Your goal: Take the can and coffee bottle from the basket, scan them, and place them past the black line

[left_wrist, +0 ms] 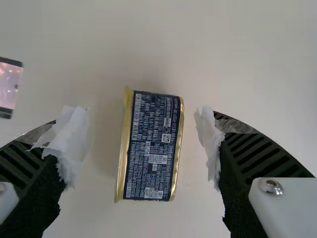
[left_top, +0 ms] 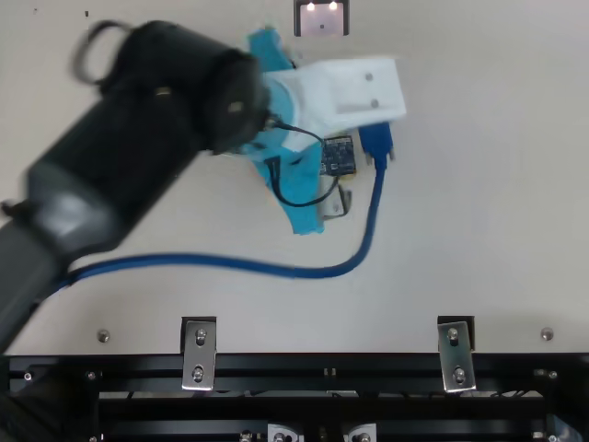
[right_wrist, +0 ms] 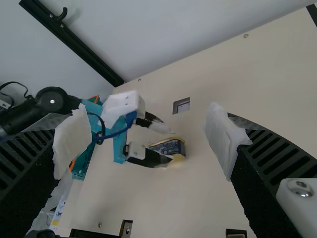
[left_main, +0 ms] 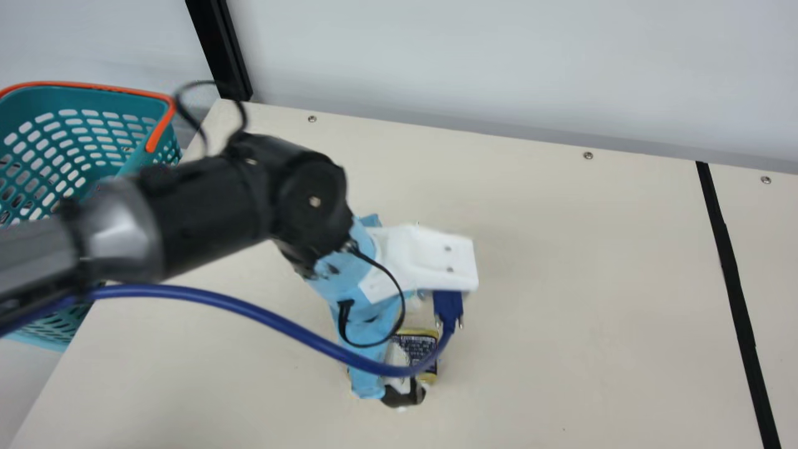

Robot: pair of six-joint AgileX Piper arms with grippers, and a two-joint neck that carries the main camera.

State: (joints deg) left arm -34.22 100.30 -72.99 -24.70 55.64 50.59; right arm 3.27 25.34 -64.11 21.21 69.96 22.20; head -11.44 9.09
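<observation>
flanking the can (left_wrist: 152, 148), left gripper's (left_main: 404, 395) fingers gape, blue cable (left_main: 274, 321) crossing in front; right gripper's (right_wrist: 146, 144) fingers spread.

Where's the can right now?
In the left wrist view, the can lies on its side on the table, between the left gripper's open fingers; in the main view it is left of the black line.

dark blue label (left_wrist: 153, 119) on the can (left_wrist: 125, 148), rows of tiny white print (left_wrist: 157, 159), no words readable
</observation>
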